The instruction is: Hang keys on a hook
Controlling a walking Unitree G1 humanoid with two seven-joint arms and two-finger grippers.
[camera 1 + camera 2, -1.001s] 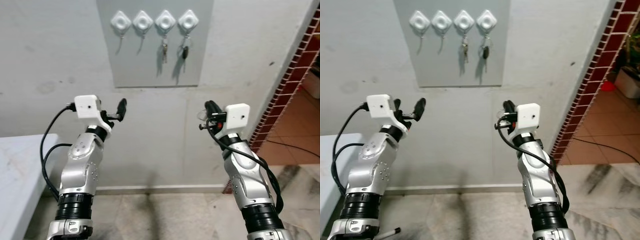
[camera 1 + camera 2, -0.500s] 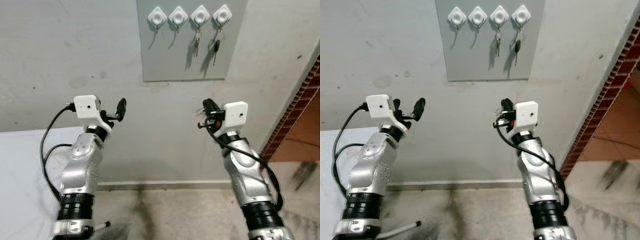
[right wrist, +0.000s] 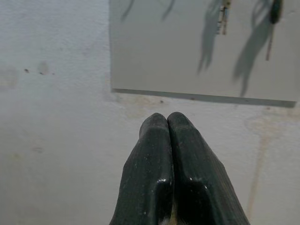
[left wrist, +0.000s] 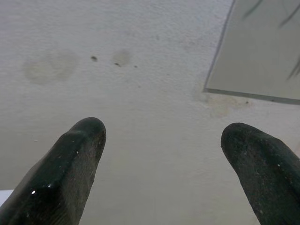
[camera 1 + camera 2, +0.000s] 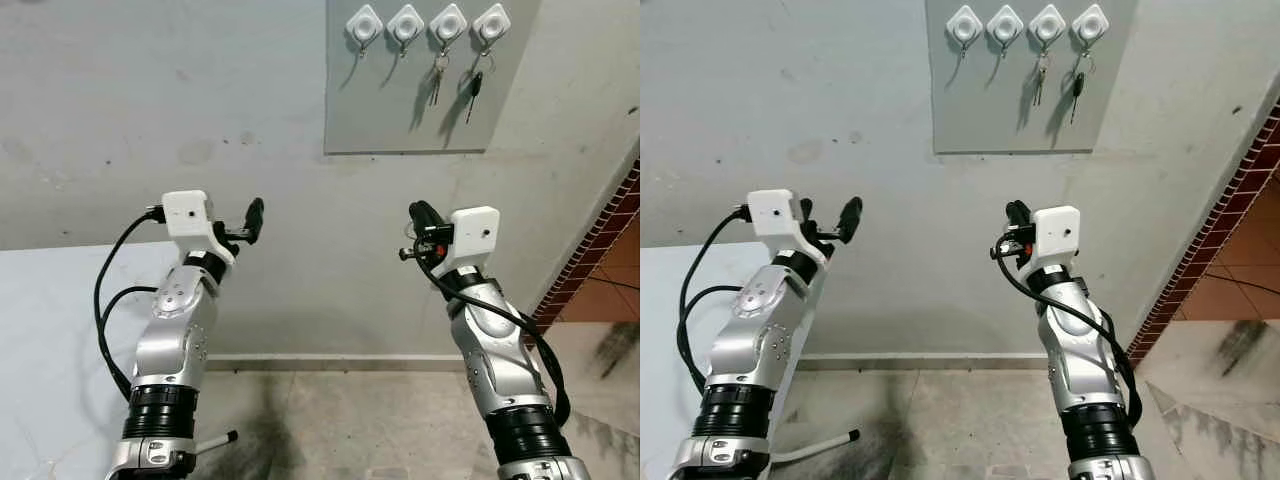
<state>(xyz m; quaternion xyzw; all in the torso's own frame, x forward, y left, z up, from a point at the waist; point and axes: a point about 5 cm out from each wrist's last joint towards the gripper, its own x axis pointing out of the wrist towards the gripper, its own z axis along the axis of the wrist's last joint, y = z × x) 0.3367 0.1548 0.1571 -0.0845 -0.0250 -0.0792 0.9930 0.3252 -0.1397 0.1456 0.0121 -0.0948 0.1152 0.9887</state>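
Head views put the keys to be hung at my right gripper [image 5: 420, 228], where a small glint of metal and a ring sit just beside the fingers; in the right wrist view the two fingers [image 3: 159, 159] are pressed flat together, so I judge the keys are pinched there, but the keys themselves are too small and mostly hidden behind the fingers to confirm. I read the tight pinch as the way to stop a light bunch swinging while the arm is raised. Above, well apart from both grippers, a grey panel [image 5: 400, 110] on the wall carries four white hooks [image 5: 428, 22]. The two right-hand hooks are taken: one bunch of keys [image 5: 436, 85] and a black-headed key [image 5: 473, 88] hang from them. The two left hooks [image 5: 385, 22] look free, so I judge one of those is the target. My left gripper [image 5: 250, 218] is held up level with the right, fingers [image 4: 70, 164] spread wide and holding nothing, likely just parked clear. A white tabletop [image 5: 50, 350] sits at the left, cut off by the frame edge. Hook tips are too small to make out.
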